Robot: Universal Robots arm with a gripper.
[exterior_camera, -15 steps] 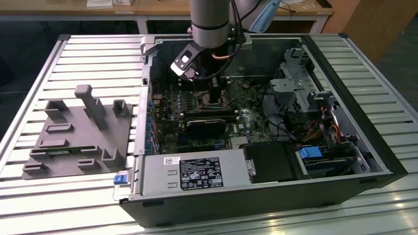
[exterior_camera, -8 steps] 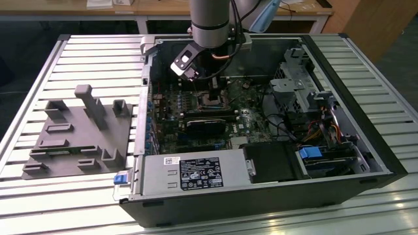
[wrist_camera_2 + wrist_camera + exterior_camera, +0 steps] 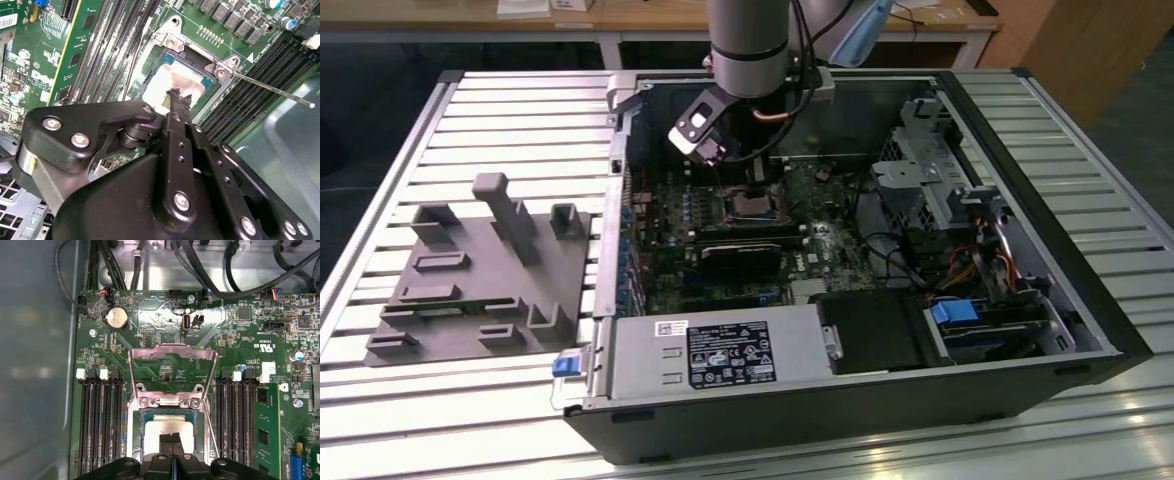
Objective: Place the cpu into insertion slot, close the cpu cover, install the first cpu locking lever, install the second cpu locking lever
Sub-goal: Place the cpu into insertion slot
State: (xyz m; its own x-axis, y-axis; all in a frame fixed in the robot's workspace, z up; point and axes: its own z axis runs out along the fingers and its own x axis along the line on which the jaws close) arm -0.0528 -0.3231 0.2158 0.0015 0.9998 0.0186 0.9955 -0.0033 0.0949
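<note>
Where the arm reaches down into the open computer case (image 3: 854,410) lying on the slatted counter (image 3: 520,110), the items stand as follows.

End effector (image 3: 176,96): black, fingers clenched together with nothing between them; tips resting on the top of the cpu.

Cpu (image 3: 167,426): seated flat in the insertion slot; silver-grey top smeared with pale residue, seen in both wrist views.

Insertion slot (image 3: 134,435): square socket with a silver rim on the green motherboard (image 3: 165,320), flanked on two sides by long black memory slots (image 3: 100,425).

Cpu cover (image 3: 170,350): thin silver frame, open, swung up and back from its hinge at the edge of the socket; board visible through its window.

Locking lever (image 3: 272,89): thin metal rod, raised and angled away from the socket over the memory slots.

Coin battery (image 3: 116,317): on the board beyond the open cover.

Grey fixture (image 3: 480,275): moulded holder on the counter, at the exterior view's left of the case.
</note>
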